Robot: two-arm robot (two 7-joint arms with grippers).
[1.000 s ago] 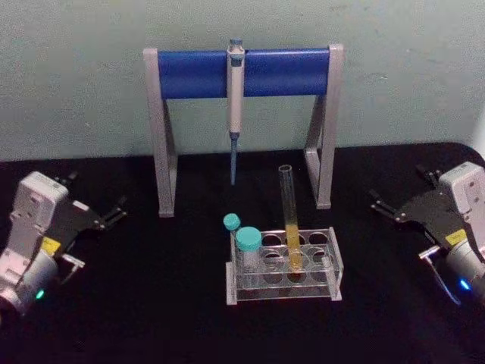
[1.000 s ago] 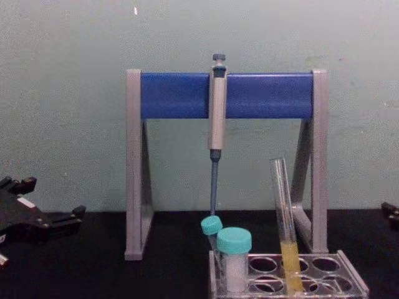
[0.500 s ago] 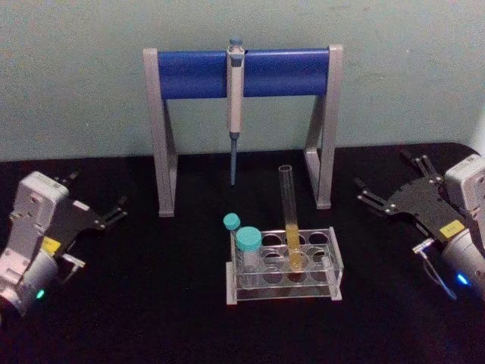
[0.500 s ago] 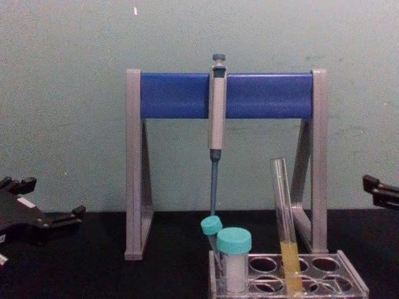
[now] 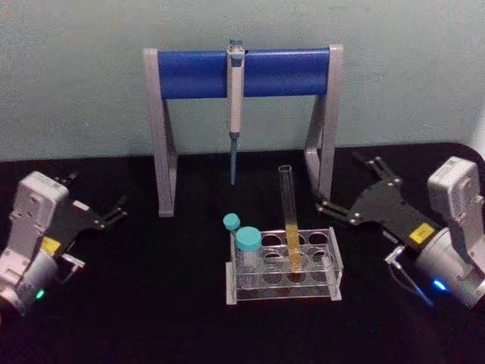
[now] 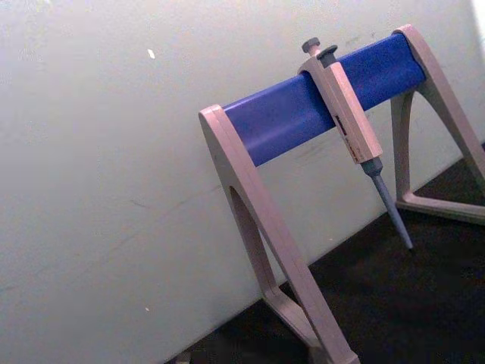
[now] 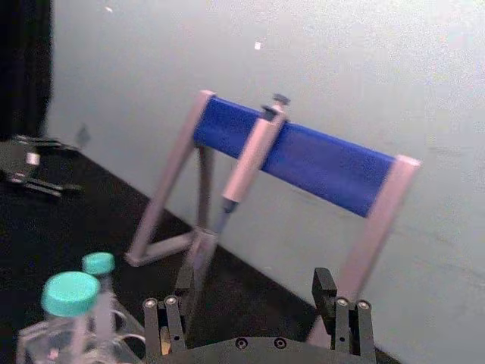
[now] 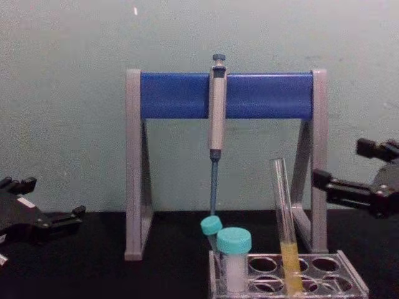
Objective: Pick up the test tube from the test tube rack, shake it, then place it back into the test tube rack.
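Status: test tube (image 5: pixel 288 208) leans slightly in test tube rack (image 5: pixel 334 264), untouched. To its right, right gripper (image 5: pixel 337 180) hovers, fingers spread; advise centring on bare glass above liquid, then lifting straight. Idle left gripper (image 5: pixel 97 193) sits far left, fingers apart

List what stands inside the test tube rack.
The test tube rack holds the test tube, yellow liquid low in it, a larger teal-capped tube in front and a smaller teal-capped tube behind, its body mostly covered by the larger.
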